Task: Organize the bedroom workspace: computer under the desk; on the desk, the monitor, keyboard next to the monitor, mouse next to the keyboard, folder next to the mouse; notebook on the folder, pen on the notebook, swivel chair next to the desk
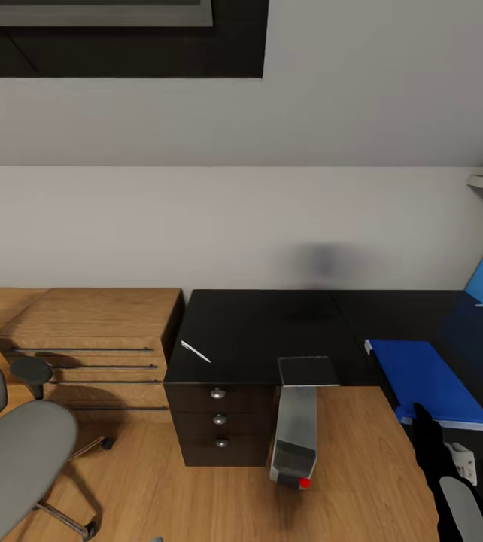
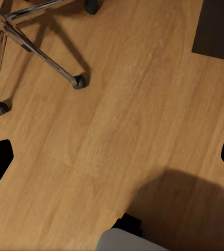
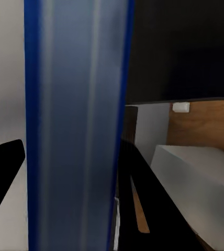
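— Where the folder (image 1: 429, 380) is, what carries it, and how does the right arm stand?

— The right gripper holds it above the right wing of the desk (image 1: 271, 324). The right arm rises from the lower right of the head view and reaches forward. The right gripper (image 1: 422, 423) sits at the folder's near corner, one dark finger against it. In the right wrist view the folder (image 3: 78, 130) runs as a blue band beside a black fingertip (image 3: 7, 167).

— Which way does its long axis run?

— From far left to near right, slanting away from the robot. The near short edge shows a pale rim and is over the desk's right wing.

— And the left arm?

— The left gripper (image 2: 112, 157) hangs over the floor (image 2: 133, 104), facing down, fingers spread wide with nothing between them. The chair (image 2: 33, 47) shows its chrome base and casters nearby.

— What lies outward from the folder?

— The notebook (image 1: 308, 371) rests at the desk's front edge, left of the folder and apart from it. Below it the computer (image 1: 294, 436) stands on the floor, long axis toward the robot, red light at the near end, just beside the drawer block (image 1: 219, 421). The pen (image 1: 195, 351) lies slanted on the desk's left part. Farther left stand the cabinet (image 1: 91, 339), right against the desk, and the chair (image 1: 16, 459), apart from it.
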